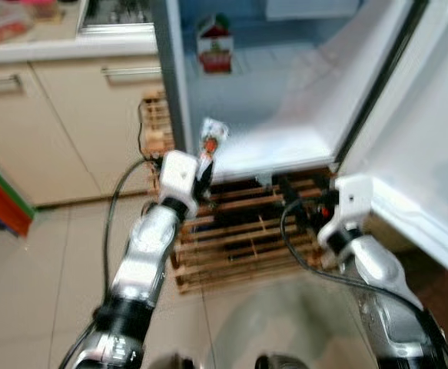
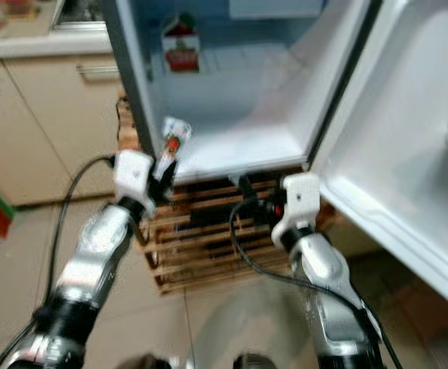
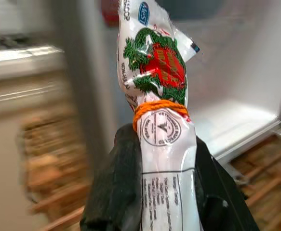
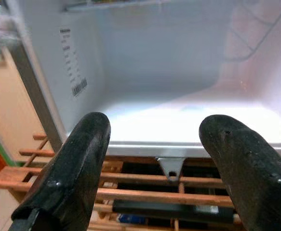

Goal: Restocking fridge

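From the head camera's left eye, the left tool [image 1: 205, 171] is raised at the front lower edge of the open white fridge [image 1: 285, 115], clenched on a white plastic-wrapped sausage-shaped packet with a red and green label [image 1: 210, 141] that stands upright above it, just outside the fridge's bottom compartment. A red and white carton [image 1: 215, 46] stands deeper inside on a shelf. The right tool [image 1: 304, 201] hovers low in front of the slatted wooden pallet [image 1: 239, 238] under the fridge, near the open white fridge door [image 1: 431, 154]. Beige kitchen cabinets [image 1: 62, 123] stand to the left. In the left wrist view, the black fingers [image 3: 113, 192] grip the packet [image 3: 162, 125] on both sides below an orange band around its middle. In the right wrist view, the right tool [image 4: 154, 159] has its two black fingers [image 4: 73, 163] spread wide apart with nothing between them, pointing at the fridge's bare white bottom compartment [image 4: 188, 120] above the pallet slats [image 4: 130, 185].
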{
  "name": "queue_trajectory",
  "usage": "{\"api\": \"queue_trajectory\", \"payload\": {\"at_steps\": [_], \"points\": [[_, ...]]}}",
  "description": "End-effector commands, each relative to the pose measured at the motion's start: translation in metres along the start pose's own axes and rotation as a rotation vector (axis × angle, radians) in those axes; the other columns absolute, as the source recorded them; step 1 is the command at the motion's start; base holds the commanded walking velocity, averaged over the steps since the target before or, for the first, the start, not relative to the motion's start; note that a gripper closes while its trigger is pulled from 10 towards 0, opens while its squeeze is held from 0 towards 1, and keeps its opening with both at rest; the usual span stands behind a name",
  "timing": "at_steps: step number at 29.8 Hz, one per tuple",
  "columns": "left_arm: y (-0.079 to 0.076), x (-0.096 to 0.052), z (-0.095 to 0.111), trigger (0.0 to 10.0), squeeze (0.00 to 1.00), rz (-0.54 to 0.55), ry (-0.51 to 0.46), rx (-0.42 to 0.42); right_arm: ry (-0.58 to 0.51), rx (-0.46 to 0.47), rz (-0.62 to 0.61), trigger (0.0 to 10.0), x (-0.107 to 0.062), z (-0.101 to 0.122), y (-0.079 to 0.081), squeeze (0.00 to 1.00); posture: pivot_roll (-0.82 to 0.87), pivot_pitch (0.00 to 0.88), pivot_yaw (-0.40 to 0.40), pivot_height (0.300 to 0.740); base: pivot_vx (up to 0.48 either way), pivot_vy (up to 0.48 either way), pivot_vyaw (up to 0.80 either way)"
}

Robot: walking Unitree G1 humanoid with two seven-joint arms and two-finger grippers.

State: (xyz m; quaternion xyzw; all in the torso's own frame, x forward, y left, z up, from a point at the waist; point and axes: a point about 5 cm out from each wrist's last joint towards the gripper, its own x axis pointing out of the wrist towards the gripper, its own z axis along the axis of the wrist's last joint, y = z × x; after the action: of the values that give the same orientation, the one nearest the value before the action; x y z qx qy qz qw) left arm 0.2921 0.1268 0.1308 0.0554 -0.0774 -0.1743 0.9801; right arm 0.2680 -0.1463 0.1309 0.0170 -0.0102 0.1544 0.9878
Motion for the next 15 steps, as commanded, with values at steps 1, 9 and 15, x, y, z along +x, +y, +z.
{"api": "queue_trajectory", "payload": {"at_steps": [1,9,15], "points": [[0.001,-0.025,0.002,0.0,0.0,0.021,0.026,-0.019,-0.014,-0.016,-0.049,10.0,-0.005,0.0,-0.006,0.0,-0.03,0.028,0.007,0.74,0.0,0.0,0.0],[-0.015,-0.016,0.009,0.0,0.0,0.008,0.062,-0.008,-0.025,-0.035,-0.141,10.0,-0.007,-0.004,-0.014,0.0,-0.04,0.026,-0.01,0.74,0.0,0.0,0.0],[-0.019,-0.016,0.011,0.0,0.0,-0.025,0.096,-0.02,-0.024,-0.034,-0.142,10.0,-0.003,-0.005,-0.013,0.0,-0.05,0.024,0.005,0.74,0.0,0.0,0.0]]}}
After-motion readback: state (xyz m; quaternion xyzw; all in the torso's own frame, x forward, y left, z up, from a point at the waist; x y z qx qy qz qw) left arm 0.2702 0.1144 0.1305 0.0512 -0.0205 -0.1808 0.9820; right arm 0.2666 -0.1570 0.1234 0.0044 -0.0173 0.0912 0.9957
